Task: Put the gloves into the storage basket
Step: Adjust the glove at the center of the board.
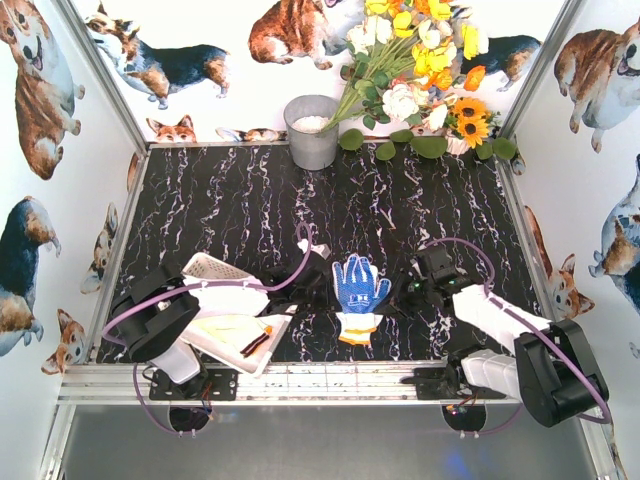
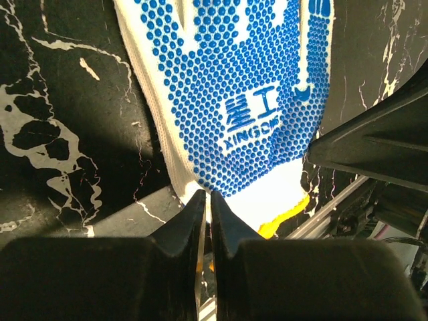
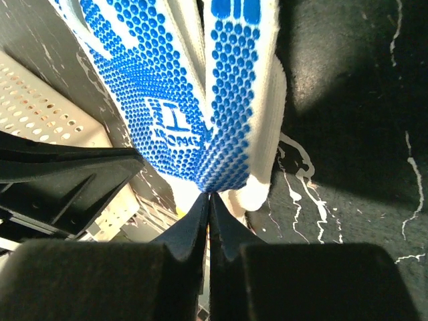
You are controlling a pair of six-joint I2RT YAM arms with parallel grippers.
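Note:
A white glove (image 1: 360, 288) with blue dots and a yellow-edged cuff lies palm up on the black marbled table, between my two grippers. My left gripper (image 1: 330, 283) is at its left edge. In the left wrist view the jaws (image 2: 206, 196) are shut, pinching the glove (image 2: 247, 87) by the cuff. My right gripper (image 1: 399, 290) is at the glove's right edge. Its jaws (image 3: 209, 195) are shut on a fold of the glove (image 3: 174, 100). The white slotted storage basket (image 1: 212, 268) sits under my left arm, with pale gloves (image 1: 232, 335) in it.
A grey metal bucket (image 1: 311, 130) stands at the back centre, with a bunch of flowers (image 1: 420, 70) leaning beside it. The aluminium rail (image 1: 330, 378) runs along the near edge. The basket wall (image 3: 40, 107) lies just past the glove, beside the left gripper body (image 3: 60, 180).

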